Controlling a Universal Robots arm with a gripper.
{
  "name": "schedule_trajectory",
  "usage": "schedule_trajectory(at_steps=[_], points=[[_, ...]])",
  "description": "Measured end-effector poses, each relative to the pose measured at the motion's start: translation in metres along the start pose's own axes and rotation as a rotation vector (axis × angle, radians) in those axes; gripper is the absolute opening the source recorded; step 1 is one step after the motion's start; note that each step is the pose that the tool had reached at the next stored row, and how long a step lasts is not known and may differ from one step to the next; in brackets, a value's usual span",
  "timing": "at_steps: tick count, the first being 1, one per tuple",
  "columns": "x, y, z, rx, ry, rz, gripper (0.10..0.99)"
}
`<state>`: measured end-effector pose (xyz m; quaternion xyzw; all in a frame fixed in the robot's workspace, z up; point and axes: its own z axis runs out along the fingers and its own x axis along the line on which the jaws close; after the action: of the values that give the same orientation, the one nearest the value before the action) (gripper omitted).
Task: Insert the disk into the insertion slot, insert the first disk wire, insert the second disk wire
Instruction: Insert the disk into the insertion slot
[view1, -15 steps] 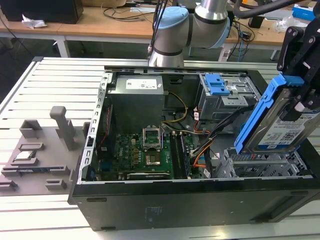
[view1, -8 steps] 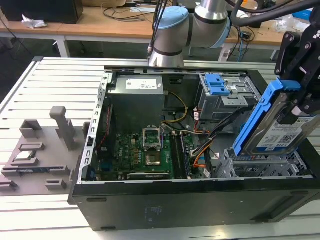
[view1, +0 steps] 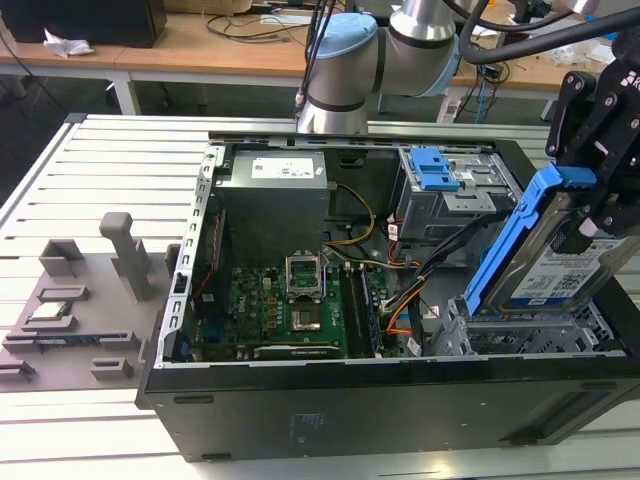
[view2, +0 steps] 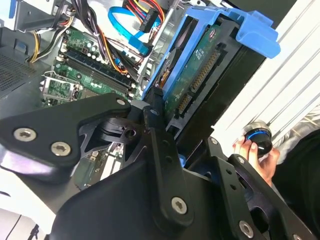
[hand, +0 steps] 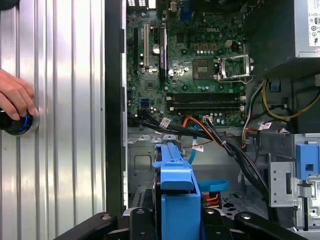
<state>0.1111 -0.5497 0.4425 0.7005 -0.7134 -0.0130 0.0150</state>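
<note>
Surface (view1: 100, 170): ribbed grey metal, carrying your open computer case (view1: 300, 410).
Motherboard (view1: 290, 305): flat inside the case, toward the exterior view's left.
Second disk wire (view2: 131, 37): light-blue flat cable curving among the wire bundles beside the motherboard.
Insertion slot (view1: 500, 335): perforated silver cage, directly under the disk.
Disk (view1: 560, 270): tilted in its blue carrier, lower end at the slot's mouth.
Gripper (view1: 592, 205): yours is clenched on the disk's upper end.
</note>
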Motion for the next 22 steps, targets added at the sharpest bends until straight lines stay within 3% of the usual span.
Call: schedule_trajectory(at_steps=[6,9,11,22], points=[[-0.0001,-0.0002,0.0053,0.0,-0.001,0.0,0.361],[-0.0004,-0.0003,0.0068,0.0,-0.0128,0.0,0.361],[-0.0004,-0.0003,0.0079,0.0,-0.0159,-0.001,0.361],[-0.0004,0.0003,0.0204,0.0,-0.017,-0.001,0.361]])
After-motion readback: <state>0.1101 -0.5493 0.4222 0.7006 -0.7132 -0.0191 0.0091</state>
